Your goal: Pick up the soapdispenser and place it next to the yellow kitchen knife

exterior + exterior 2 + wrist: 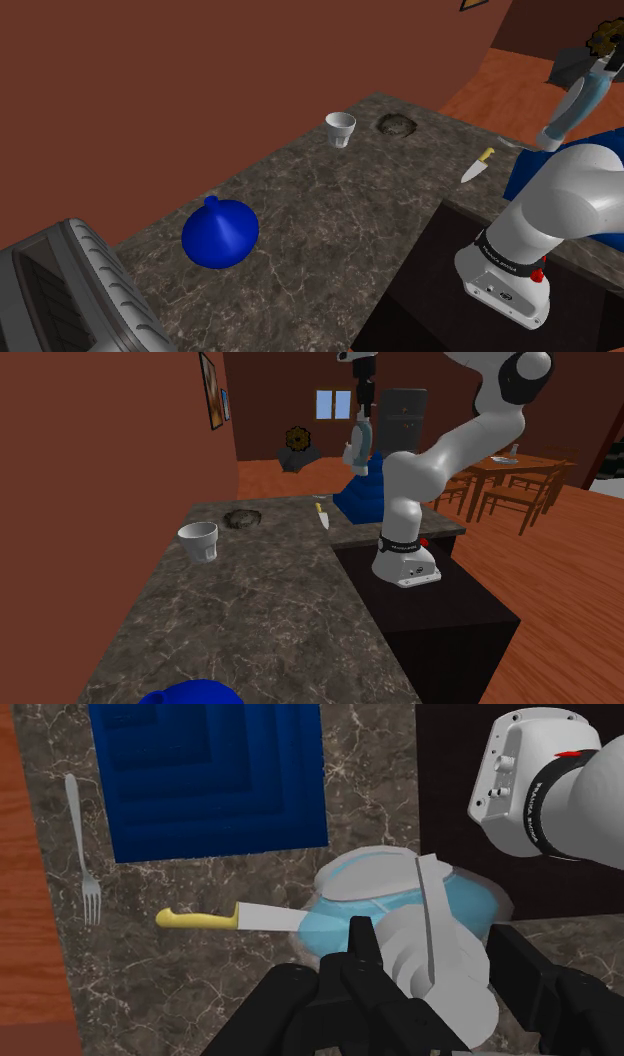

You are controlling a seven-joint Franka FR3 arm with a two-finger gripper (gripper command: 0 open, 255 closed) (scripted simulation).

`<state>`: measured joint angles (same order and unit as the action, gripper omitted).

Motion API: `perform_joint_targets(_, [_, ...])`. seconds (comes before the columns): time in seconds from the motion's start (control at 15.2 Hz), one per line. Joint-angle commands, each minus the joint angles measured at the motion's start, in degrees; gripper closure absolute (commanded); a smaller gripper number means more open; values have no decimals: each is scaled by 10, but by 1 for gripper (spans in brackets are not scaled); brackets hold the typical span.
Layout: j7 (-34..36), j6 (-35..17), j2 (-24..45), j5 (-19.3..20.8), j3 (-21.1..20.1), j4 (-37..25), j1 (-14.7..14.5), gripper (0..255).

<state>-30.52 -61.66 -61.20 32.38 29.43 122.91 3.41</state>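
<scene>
My gripper (435, 954) is shut on the soap dispenser (400, 899), a pale blue see-through bottle with a grey pump top. It hangs tilted in the air over the counter's far end, as the shoulder view shows: dispenser (578, 100), gripper (607, 58). The second exterior view also has the gripper (362, 407) high up, holding the dispenser (359, 447). The yellow-handled kitchen knife (228, 917) lies flat on the marble counter, its blade tip running under the dispenser in the wrist view. The knife (478, 165) (322, 514) rests near the counter's far corner.
A blue stepped block (210, 779) (358, 497) stands just beyond the knife, with a fork (85, 854) beside it. Also on the counter (330, 230) are a white cup (340, 130), a dark grey lump (397, 124), a round blue vessel (220, 233) and a grey appliance (70, 290).
</scene>
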Motion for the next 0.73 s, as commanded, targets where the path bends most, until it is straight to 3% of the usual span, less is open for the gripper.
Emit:
perform_joint_targets(0.0, [4, -10, -10, 4, 4, 20, 2, 255])
perform_joint_targets(0.66, [18, -58, -56, 27, 29, 113, 16, 255])
